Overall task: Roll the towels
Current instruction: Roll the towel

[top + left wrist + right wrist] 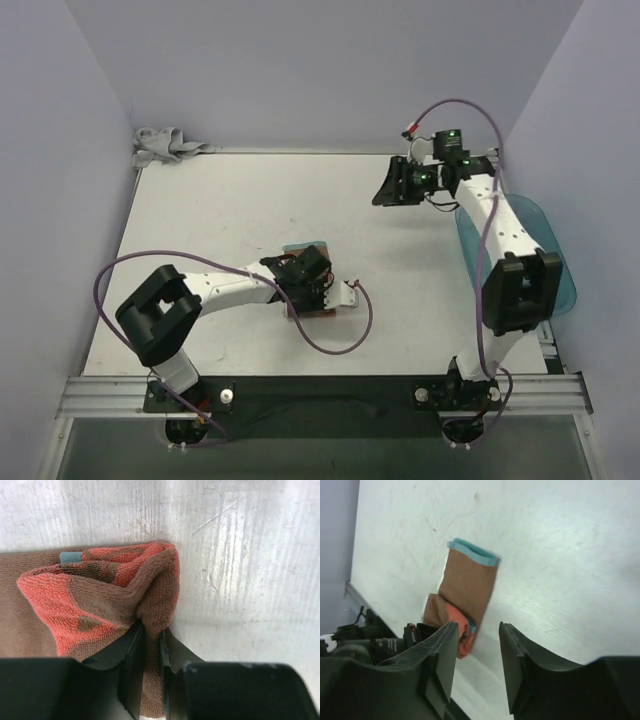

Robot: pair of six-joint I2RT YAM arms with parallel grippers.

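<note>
Taking the scene from the biggest thing down: the white table (200, 230) carries everything, with the translucent teal tray (555, 250) at its right edge, partly under the right arm (500, 230). The left arm (225, 290) reaches inward to the rust-brown towel (470, 580), which lies near the middle of the table. It is mostly flat, with its teal hem (472, 552) at the far end and its near end turned up into a loose fold. The grey towel (170, 145) sits crumpled in the far left corner, well apart from both arms. The left gripper (152, 640) is clenched on the rust-brown towel — its fingers nip a thin ridge of cloth at the corner of that fold. The right gripper (478, 627) hangs over the far right of the table, jaws apart and holding nothing. I judge the roll barely begun. The pinch takes only an edge of the fold, so a pull could slip the cloth free and let the fold fall open. With one corner driven and nothing pinning the other side, the roll could also go crooked — or the whole towel could drag across the table rather than turn over.
</note>
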